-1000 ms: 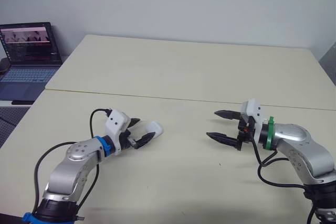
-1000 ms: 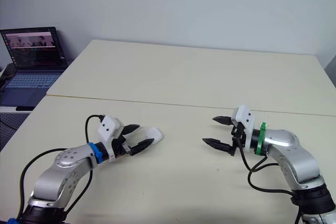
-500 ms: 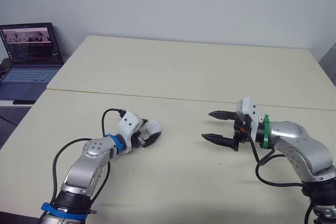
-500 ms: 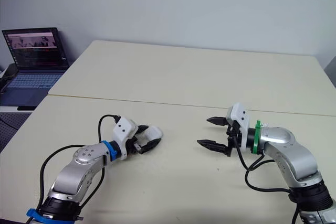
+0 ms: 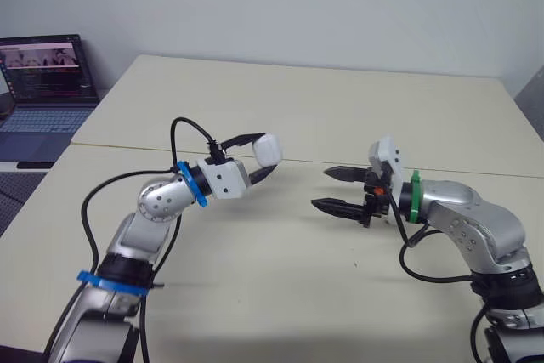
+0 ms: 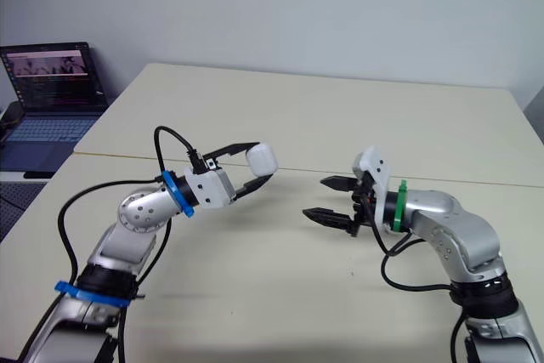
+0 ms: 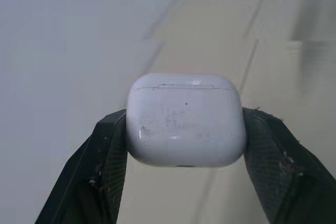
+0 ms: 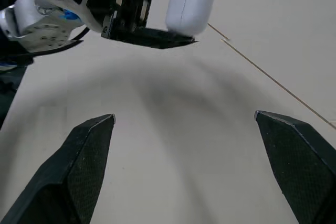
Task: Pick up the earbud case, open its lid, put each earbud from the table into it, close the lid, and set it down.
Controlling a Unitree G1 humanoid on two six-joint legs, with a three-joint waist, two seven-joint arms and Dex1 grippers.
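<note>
The left pincer [image 5: 264, 155] is clamped on the white earbud case [image 7: 185, 119] and holds it in the air, clear of the tabletop [image 5: 280, 286]. Its two black fingers [image 7: 105, 153] press on the two narrow sides of the case. I think this is on purpose, because the lid [image 7: 184, 80], which is closed, stays free at the end away from the wrist and nothing blocks its seam. The case is turned toward the right pincer [image 5: 320, 187], which points at it from near, not touching, with its fingers wide apart. So the step in hand seems to be the opening of the lid, where one arm keeps the case steady and the other flips the lid. A laptop [image 5: 47, 82] stands far to the left, off the tabletop.
</note>
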